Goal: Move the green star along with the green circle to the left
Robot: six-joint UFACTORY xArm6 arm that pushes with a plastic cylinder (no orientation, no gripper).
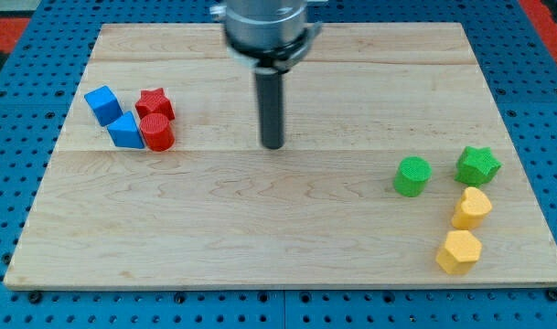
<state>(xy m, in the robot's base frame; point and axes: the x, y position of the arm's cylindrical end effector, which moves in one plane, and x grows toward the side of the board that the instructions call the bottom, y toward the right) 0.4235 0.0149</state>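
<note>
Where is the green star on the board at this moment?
The green star sits near the view's right edge of the board, just right of the green circle and above the upper yellow block; my tip is far to its left.

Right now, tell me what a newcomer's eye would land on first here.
First, the dark rod hanging over the board's middle, my tip touching no block. Then two clusters: the green circle and green star at the view's right, above two yellow blocks; at the view's left, two blue blocks against a red star and red cylinder.
</note>
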